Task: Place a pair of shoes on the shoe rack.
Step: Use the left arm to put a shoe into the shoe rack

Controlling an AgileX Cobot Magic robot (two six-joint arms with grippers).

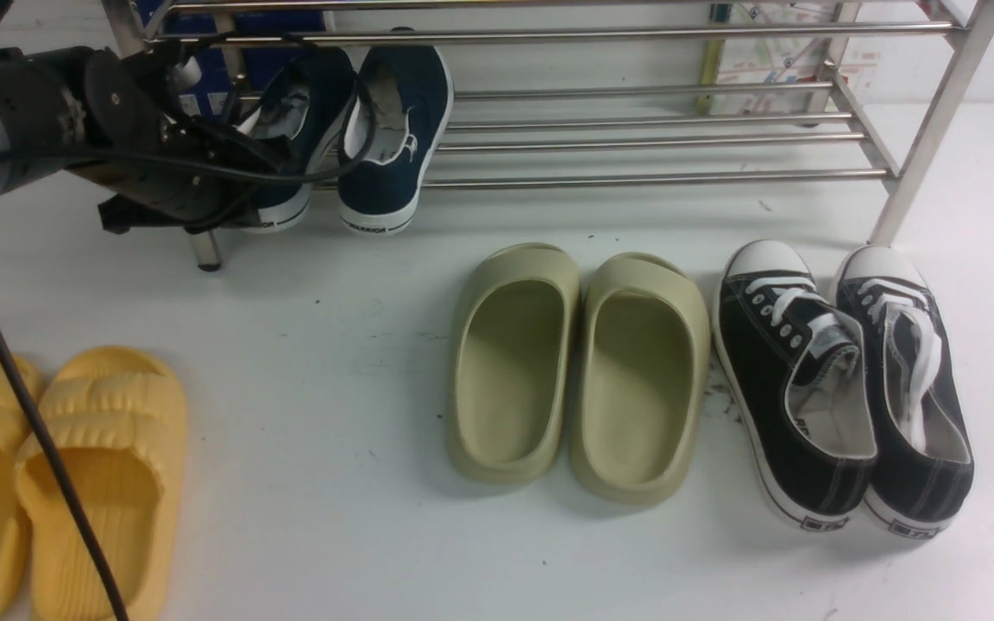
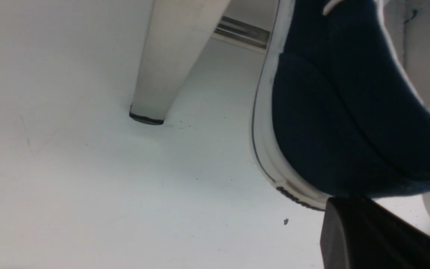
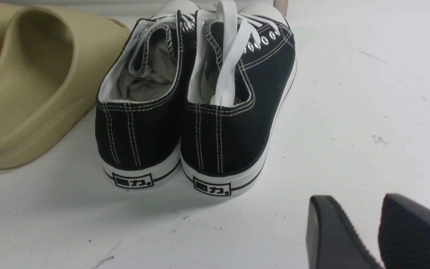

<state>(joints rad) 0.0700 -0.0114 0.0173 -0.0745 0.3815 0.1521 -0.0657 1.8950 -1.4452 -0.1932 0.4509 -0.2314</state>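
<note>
1. Shoe rack (image 1: 635, 138) stands at far side of the white floor (image 1: 333, 535); steel bars run left to right.
2. Pair of shoes (image 1: 393, 129), navy slip-ons, lies on the rack's lower bars at its left end, toes up toward the far side, heels overhanging the near bar.
3. Left gripper (image 1: 286, 151): jaws fully closed, at the left navy shoe's heel; whether it pinches the shoe I cannot tell.
4. Right gripper (image 3: 381, 231): jaws apart, empty, just near of the black lace-up sneakers (image 3: 196, 112).
5. Olive slides (image 1: 579, 371) sit mid-floor; yellow slides (image 1: 57, 483) near left.
</note>
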